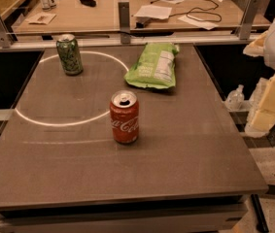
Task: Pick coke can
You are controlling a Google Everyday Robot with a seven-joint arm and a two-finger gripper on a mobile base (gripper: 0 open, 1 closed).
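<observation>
1. Coke can (pixel 124 117): red, upright, near the middle of the table (pixel 190 149), just beside the near-right arc of a white ring (pixel 44 123) marked on the top. Nothing touches it.
2. Gripper (pixel 266 111): I take the pale blocky assembly at the right edge to be it. It is off the table and well apart from the coke can. It is spread fully open.
3. Step in hand: in my judgement, the approach has not yet begun. The next move calls for swinging left over the table, coming level with the coke can's body and closing squarely on its sides without tipping it.
4. Neighbours: the green can (pixel 69 55) stands far left and the chip bag (pixel 154 66) lies behind. Both are well apart, so the line in from the right looks free.
5. Limits: the arm is cut off by the right edge. The small clear object (pixel 234 99) beside the table is a plastic bottle.
</observation>
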